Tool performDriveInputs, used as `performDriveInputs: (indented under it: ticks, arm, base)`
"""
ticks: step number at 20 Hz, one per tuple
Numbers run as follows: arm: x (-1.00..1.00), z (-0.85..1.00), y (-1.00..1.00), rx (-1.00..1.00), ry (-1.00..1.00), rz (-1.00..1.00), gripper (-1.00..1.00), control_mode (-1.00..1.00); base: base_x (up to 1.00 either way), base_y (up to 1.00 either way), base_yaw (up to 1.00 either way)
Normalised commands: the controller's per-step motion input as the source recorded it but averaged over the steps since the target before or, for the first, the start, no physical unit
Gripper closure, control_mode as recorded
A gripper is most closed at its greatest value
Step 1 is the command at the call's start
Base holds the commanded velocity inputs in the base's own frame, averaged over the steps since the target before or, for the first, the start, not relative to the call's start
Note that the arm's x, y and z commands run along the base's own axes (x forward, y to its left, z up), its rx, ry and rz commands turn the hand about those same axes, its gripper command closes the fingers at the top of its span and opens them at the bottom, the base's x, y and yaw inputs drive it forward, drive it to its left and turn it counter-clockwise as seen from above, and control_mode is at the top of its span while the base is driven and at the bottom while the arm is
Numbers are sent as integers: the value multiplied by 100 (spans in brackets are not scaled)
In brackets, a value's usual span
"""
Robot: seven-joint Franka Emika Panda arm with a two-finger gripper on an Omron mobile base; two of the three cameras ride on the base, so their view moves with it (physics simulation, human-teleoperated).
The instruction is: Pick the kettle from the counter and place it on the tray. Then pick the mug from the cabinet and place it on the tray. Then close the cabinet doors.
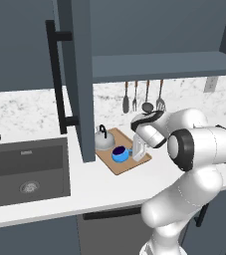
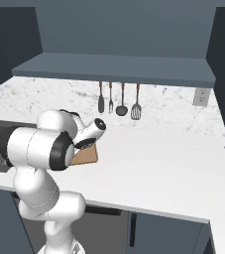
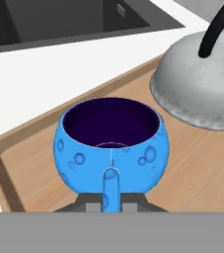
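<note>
Left base view: the tray point(image 1: 115, 164) lies on the white tabletop point(image 1: 45, 199) just right of the open cabinet door point(image 1: 82, 84) with its black bar handle point(image 1: 58, 79). On it stand the kettle point(image 1: 103, 141) at the back and the blue mug point(image 1: 119, 154) in front, close together. The arm's gripper point(image 1: 136, 154) is down at the mug's right side, over the tray. The sink point(image 1: 25, 172) sits to the left; utensils point(image 1: 143, 97) hang on the backsplash.

Right base view: the arm's white body covers most of the work; a corner of the tray point(image 2: 86, 155) shows beneath the hand. The open cabinet shelf point(image 2: 114, 69) runs overhead, with the other door point(image 2: 223, 84) swung out at the right.

Hand view: the mug point(image 3: 111, 146) sits upright on the tray point(image 3: 29, 178), its small handle point(image 3: 110, 190) pointing straight at the camera and between the two fingers point(image 3: 89, 206), which are open around it. The kettle point(image 3: 202, 89) stands just behind and to the right, apart from the mug.

The mug looks rigid, light and glossy, so probably slippery; the handle gives a narrow hold from which the mug could swing or twist. Judging by its position, it is ready to be left on the tray, after which the doors need closing by their bar handles.
</note>
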Motion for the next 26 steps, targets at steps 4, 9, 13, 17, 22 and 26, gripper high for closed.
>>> performDriveInputs:
  ticks: [4,9,13,17,22,26]
  arm:
    - [29,-26,0,0,0,4,100,-100]
    - [23,-20,0,0,0,5,100,-100]
    - [2,0,0,0,0,4,-100,-100]
    - [-2,12,0,0,0,0,-100,-100]
    - [-16,32,-1,0,0,2,-100,-100]
    - [-35,45,0,0,0,9,-100,-100]
  base:
    - [0,0,0]
    - [0,0,0]
    - [0,0,0]
    - [0,0,0]
    - [0,0,0]
    - [0,0,0]
